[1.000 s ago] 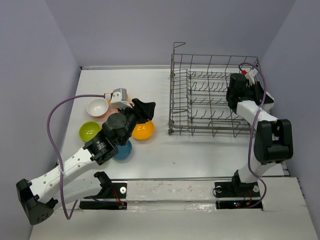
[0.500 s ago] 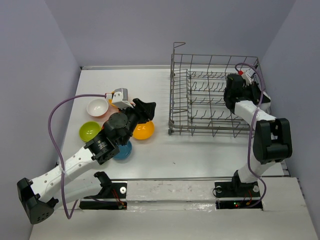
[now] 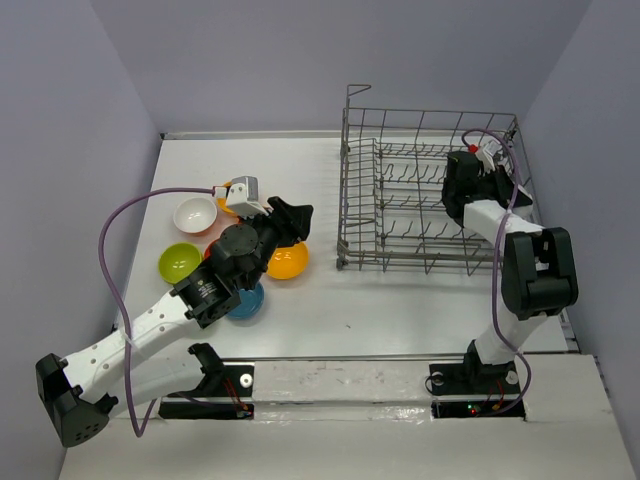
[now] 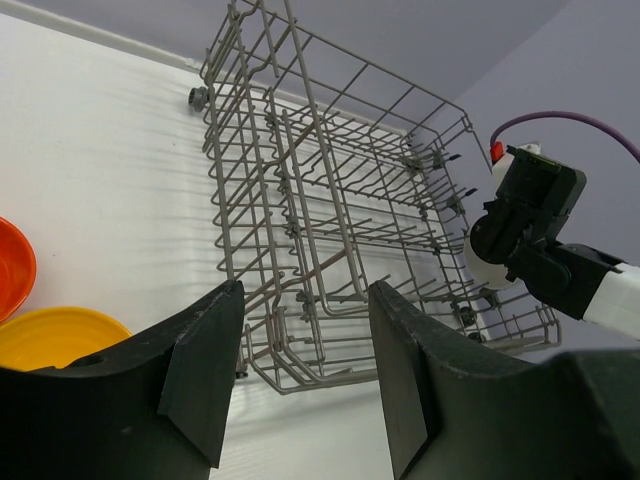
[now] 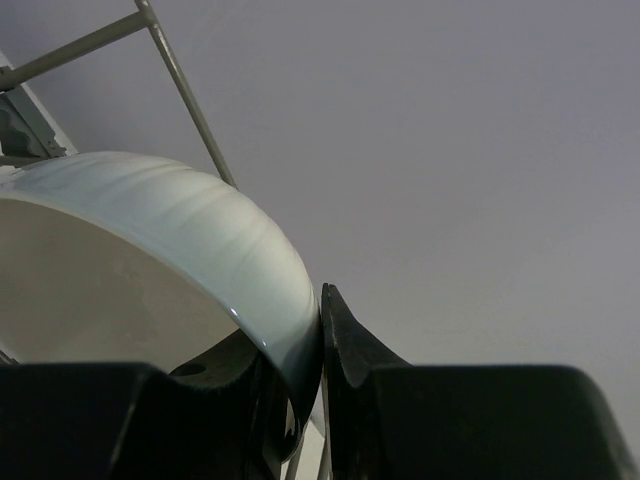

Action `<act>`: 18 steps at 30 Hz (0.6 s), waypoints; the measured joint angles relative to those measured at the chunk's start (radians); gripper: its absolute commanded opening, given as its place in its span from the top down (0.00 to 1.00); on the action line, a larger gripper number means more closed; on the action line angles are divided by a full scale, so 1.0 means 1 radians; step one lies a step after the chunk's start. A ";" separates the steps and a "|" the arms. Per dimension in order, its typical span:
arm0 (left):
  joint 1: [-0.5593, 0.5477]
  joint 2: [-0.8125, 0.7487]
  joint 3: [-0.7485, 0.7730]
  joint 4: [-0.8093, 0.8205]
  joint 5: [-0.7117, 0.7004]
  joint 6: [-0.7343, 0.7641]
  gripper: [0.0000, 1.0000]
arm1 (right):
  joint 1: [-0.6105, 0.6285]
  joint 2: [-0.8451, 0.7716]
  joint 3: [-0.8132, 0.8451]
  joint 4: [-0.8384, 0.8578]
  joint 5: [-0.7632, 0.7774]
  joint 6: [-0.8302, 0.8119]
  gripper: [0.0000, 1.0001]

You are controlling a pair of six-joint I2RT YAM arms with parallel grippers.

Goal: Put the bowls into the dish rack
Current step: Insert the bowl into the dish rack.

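Both units same build: left arm (image 3: 140,335) and right arm (image 3: 497,222) have white link shells and black joint housings. Purple cable (image 3: 108,240) loops off each. End effector fingers (image 4: 200,370) matte black. Red tab (image 3: 475,148) at right wrist.

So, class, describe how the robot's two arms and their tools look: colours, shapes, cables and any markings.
Both the left arm and right arm have white link shells with bulky black joint housings. A purple cable loops along each. The left tool and right tool have two wedge-shaped matte-black fingers. A white camera block sits at each wrist.
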 measured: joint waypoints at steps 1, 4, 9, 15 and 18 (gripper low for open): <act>0.000 0.000 0.000 0.000 0.000 0.000 0.38 | 0.000 0.004 0.000 0.000 -0.003 0.001 0.99; 0.000 0.000 0.000 0.000 0.000 0.000 0.38 | 0.001 0.010 0.000 0.000 -0.004 0.004 0.99; 0.000 0.000 0.000 0.000 -0.001 0.000 0.38 | 0.007 0.027 0.005 -0.001 -0.003 0.005 0.99; 0.000 0.000 0.000 0.000 -0.002 0.000 0.38 | 0.007 0.047 0.008 0.000 0.001 0.004 0.99; 0.000 0.000 0.000 0.000 -0.002 0.000 0.38 | 0.007 0.048 0.008 0.000 0.001 0.003 0.97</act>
